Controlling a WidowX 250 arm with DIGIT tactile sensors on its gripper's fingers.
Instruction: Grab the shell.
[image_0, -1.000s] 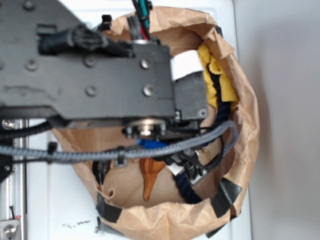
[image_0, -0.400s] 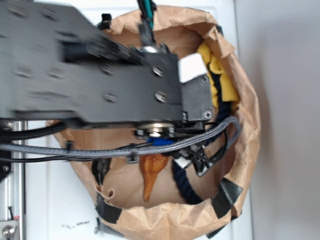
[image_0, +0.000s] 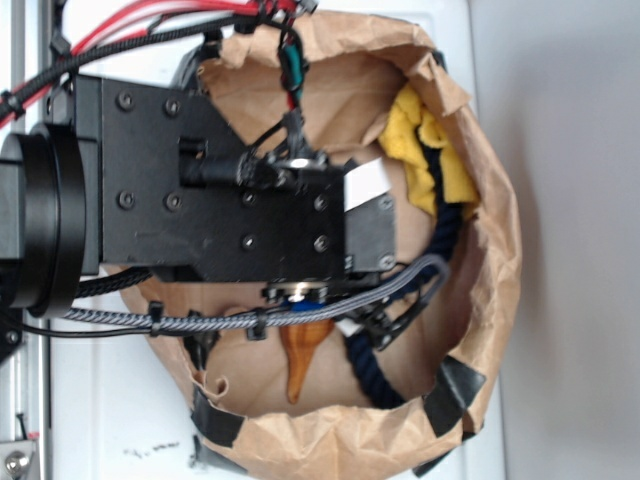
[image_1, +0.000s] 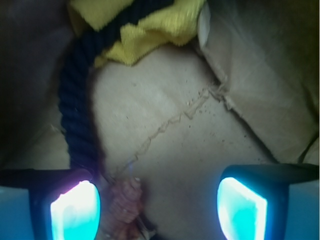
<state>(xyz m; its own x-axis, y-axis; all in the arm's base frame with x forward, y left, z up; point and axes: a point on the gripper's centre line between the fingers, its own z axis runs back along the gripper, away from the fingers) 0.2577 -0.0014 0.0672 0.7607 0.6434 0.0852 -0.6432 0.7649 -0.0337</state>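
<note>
The orange-brown shell (image_0: 299, 358) lies on the floor of the brown paper bag (image_0: 490, 250), its narrow tail pointing toward the bag's near edge. The arm's black body covers the shell's wide end. In the wrist view the ribbed shell (image_1: 125, 202) sits between the jaws, close to the left pad (image_1: 75, 210). My gripper (image_1: 159, 207) is open, pads wide apart, low inside the bag, with the right pad (image_1: 242, 207) well clear of the shell. In the exterior view the gripper itself is mostly hidden under the arm.
A dark navy rope (image_0: 370, 372) curves along the bag floor beside the shell and also shows in the wrist view (image_1: 77, 115). A yellow cloth (image_0: 425, 150) lies at the far side. The bag's crumpled walls ring the gripper. Grey sleeved cable (image_0: 240, 318) crosses over the bag.
The arm has swung and dropped deeper into the bag, its wrist body now more upright over the shell. The shell, rope and cloth have not moved.
</note>
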